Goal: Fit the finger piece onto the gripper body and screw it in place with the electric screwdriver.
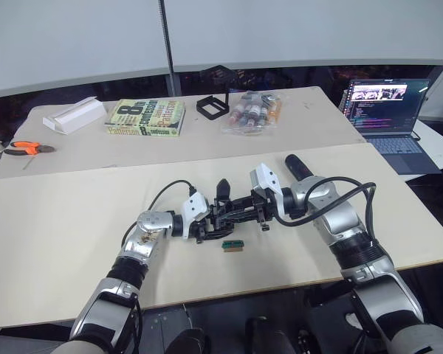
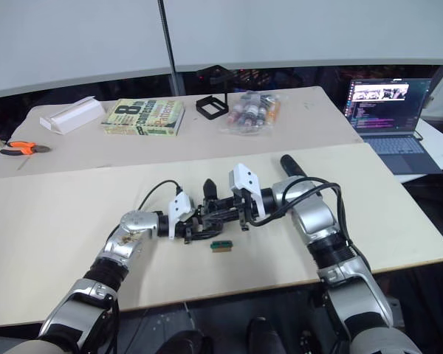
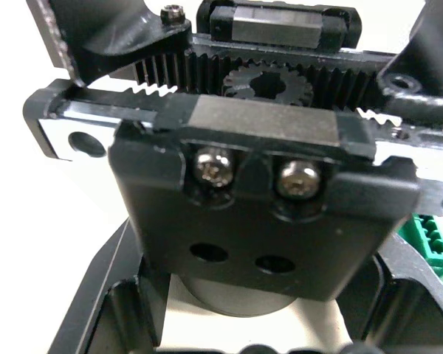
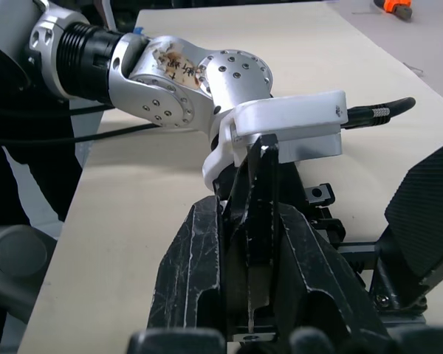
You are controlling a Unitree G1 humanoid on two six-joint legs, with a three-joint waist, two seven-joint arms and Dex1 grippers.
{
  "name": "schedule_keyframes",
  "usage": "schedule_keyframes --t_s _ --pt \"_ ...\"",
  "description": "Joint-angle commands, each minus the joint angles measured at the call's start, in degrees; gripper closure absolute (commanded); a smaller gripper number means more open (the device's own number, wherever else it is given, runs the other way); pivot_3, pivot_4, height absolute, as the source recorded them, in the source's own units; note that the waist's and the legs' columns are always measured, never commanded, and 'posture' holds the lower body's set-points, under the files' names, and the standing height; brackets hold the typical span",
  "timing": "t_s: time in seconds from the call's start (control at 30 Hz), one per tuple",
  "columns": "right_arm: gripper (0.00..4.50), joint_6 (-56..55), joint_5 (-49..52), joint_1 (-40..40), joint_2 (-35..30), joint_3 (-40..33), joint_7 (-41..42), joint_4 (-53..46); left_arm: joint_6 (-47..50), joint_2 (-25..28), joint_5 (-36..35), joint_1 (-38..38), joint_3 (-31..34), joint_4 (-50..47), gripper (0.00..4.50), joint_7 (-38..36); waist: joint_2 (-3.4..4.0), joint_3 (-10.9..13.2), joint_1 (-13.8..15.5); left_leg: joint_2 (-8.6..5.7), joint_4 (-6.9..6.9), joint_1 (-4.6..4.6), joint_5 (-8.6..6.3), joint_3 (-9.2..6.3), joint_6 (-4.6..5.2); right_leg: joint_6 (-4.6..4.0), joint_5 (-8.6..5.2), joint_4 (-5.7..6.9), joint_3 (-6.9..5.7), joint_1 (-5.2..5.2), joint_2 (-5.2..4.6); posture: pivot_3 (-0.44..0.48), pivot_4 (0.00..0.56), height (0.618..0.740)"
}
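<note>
- From the head camera I see both arms meeting mid-table over the gripper body (image 1: 229, 214), a small black mechanism of plastic and metal sitting on the pale tabletop (image 1: 59, 236)
- My left gripper (image 1: 207, 225) is at the body's left end; its wrist view looks onto a black plate with two round-headed metal screws, two empty holes below them, and a toothed rack with a small gear above, but I cannot tell whether these fingers are closed on it
- My right gripper (image 4: 251, 258) has its two black, scuffed fingers drawn narrow and clamped on the finger piece (image 4: 257, 221), a thin flat black sliver standing upright between them, right at the body's right end
- A pointed black finger (image 1: 223, 189) stands up from the gripper body between the two arms
- The electric screwdriver (image 1: 297, 167), a thick black cylinder, lies on the table just behind my right wrist, close to the gripper body but apart from it
- A small green-and-tan block (image 1: 233, 245) lies just in front of the body, on the near side
- At the far edge lie a book (image 1: 146, 116), a white box (image 1: 74, 115), a black square frame (image 1: 214, 107), a clear bag of small bottles (image 1: 251, 112) and orange-handled pliers (image 1: 26, 148); a laptop (image 1: 387, 110) sits open on the right
</note>
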Motion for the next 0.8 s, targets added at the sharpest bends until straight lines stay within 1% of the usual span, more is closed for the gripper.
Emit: schedule_keyframes --t_s 0.03,0.3,0.63,0.8 --pt "4.11 -0.02 1.74 -0.22 0.92 -1.27 -0.04 -3.16 -0.51 0.19 -0.16 0.65 -0.21 -1.62 2.14 -0.68 0.00 0.00 -0.01 0.00 0.00 0.00 0.00 0.00 0.00 0.00 0.00 0.00 0.00 0.00 0.00 0.000 0.150 0.740" --pt "4.11 -0.03 2.51 -0.29 2.64 -2.92 -1.22 -3.41 -0.41 0.42 -0.16 0.88 -0.16 -1.95 2.14 -0.72 0.00 0.00 0.08 -0.01 0.00 -0.02 0.00 0.00 0.00 0.00 0.00 -0.01 -0.01 -0.01 0.01 0.000 0.150 0.740" --pt "4.11 1.87 -1.41 0.85 0.01 0.48 -0.54 -2.96 -0.43 0.37 -0.15 0.95 -0.10 -1.90 2.14 -0.58 0.00 0.00 0.10 0.00 0.00 -0.02 -0.01 0.00 0.01 0.00 0.00 -0.01 -0.02 0.00 0.00 0.000 0.150 0.740" --pt "4.11 1.76 -1.78 1.16 0.45 0.60 -1.34 -2.64 -0.42 0.32 -0.16 0.86 -0.11 -1.75 2.14 -0.61 0.00 0.00 0.10 -0.01 0.00 -0.01 -0.01 0.00 0.01 0.00 0.00 -0.02 -0.02 0.00 0.00 0.000 0.150 0.740"
